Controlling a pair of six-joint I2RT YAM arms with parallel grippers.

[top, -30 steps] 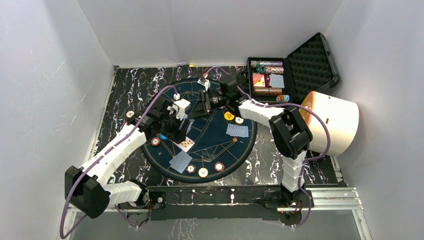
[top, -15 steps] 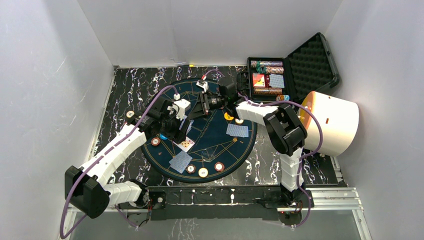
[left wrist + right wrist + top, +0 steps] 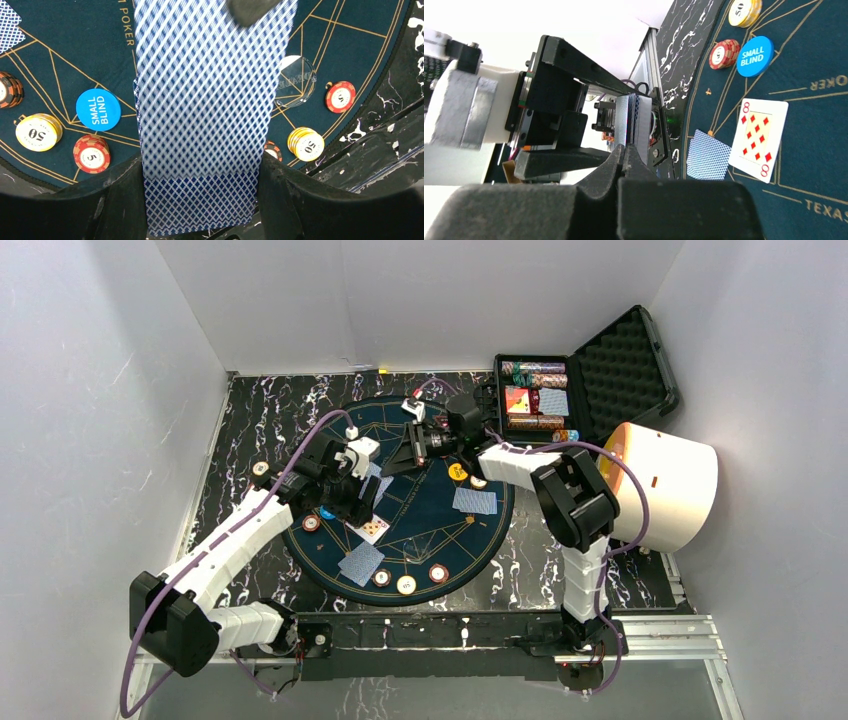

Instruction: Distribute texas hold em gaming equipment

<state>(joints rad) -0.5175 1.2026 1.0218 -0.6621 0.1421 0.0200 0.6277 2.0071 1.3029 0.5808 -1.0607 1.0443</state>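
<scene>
My left claw (image 3: 205, 202) is part open, clamping the card deck (image 3: 200, 212) by its sides, 9 o'clock of the mat (image 3: 430, 525) centre. My right claw (image 3: 625, 152), in from 2 o'clock, is pinched shut on the top card (image 3: 205, 90).

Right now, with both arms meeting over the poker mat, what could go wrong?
The right end effector is shut at the edge of the deck; it may pull several cards, or none.
The left end effector holds the deck above the chips; a tug could spill cards onto them.
</scene>
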